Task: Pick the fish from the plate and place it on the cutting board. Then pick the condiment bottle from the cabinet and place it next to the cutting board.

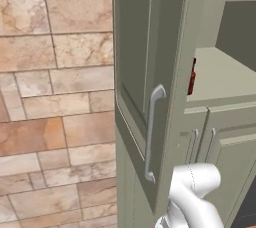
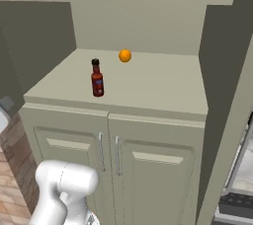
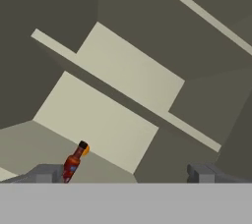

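Slim dark-red condiment bottle (image 2: 97, 80) stands upright on smooth sage cabinet (image 2: 148, 88) shelf.

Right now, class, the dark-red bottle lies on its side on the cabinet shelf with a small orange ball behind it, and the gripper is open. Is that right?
Not quite. The bottle stands upright on the cabinet shelf, as the right base view shows. The rest holds: the orange ball sits behind it, and the gripper is open, holding nothing.
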Motion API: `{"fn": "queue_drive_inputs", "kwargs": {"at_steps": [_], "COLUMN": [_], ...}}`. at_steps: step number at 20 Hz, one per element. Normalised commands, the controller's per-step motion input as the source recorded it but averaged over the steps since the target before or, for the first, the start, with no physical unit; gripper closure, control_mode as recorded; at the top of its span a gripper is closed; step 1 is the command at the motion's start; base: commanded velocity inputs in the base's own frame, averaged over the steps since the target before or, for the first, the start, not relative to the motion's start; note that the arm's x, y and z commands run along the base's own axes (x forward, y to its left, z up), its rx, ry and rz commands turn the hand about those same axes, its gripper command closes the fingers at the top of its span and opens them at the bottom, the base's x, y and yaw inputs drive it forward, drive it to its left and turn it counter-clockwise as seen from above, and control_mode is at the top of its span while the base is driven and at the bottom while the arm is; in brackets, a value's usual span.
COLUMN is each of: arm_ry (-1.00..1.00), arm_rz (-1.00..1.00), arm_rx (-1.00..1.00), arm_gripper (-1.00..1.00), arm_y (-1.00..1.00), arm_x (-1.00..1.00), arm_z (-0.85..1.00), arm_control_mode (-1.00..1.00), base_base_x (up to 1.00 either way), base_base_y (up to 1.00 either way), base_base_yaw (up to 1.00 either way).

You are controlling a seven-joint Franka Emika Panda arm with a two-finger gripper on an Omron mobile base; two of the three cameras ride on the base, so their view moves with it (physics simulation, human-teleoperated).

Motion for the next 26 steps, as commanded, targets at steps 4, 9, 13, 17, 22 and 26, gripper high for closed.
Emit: {"fn": "queue_drive_inputs", "kwargs": {"at_steps": [4,9,13,17,22,26], "arm_ry": [0.00,0.00,0.00,0.00,0.00,0.00], "arm_rz": [0.00,0.00,0.00,0.00,0.00,0.00], "arm_rx": [0.00,0.00,0.00,0.00,0.00,0.00], "arm_gripper": [-1.00,-1.00,-1.00,-1.00,-1.00,-1.00], "arm_y": [0.00,0.00,0.00,0.00,0.00,0.00], "arm_x": [0.00,0.00,0.00,0.00,0.00,0.00], "arm_z": [0.00,0.00,0.00,0.00,0.00,0.00], "arm_control_mode": [1.00,1.00,1.00,1.00,1.00,-1.00], "base_base_x": [0.37,0.33,0.27,0.16,0.00,0.00], "base_base_y": [0.10,0.09,0.05,0.00,0.00,0.00], "base_base_yaw": [0.00,0.00,0.00,0.00,0.00,0.00]}}
